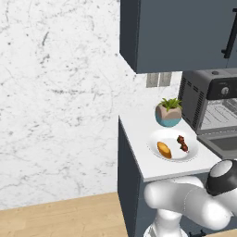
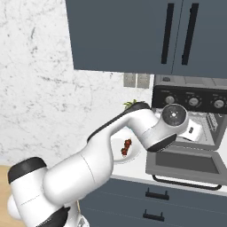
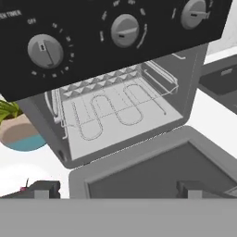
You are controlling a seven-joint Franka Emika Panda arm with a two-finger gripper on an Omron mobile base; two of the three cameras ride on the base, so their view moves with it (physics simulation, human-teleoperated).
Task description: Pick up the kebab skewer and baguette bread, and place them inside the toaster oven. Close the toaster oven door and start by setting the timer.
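The pincer (image 3: 115, 189) is spread wide with nothing between its two dark tips. It hangs low in front of the toaster oven (image 3: 115, 92), just over the toaster oven door (image 3: 157, 171). The door is folded down flat, and its dark bar handle (image 2: 186, 182) sits along the front edge.

Behind the door the oven is wide open. A silver wire rack (image 3: 109, 111) lies inside with no food on it. Three round knobs (image 3: 45, 50) sit in a row on the black panel above the opening.

The food is off to one side of the pincer, not under it. A white plate (image 1: 172, 144) lies on the white worktop (image 1: 136, 132) just beside the oven. On the plate are the baguette bread (image 1: 164, 149) and the kebab skewer (image 1: 182, 143), near each other but apart. In the right base view the arm hides most of the plate, so the bread may be behind it.

A little plant pot (image 1: 168, 112) stands behind the plate, near the oven's slotted side. Dark blue-grey cabinets (image 2: 133, 35) hang above.
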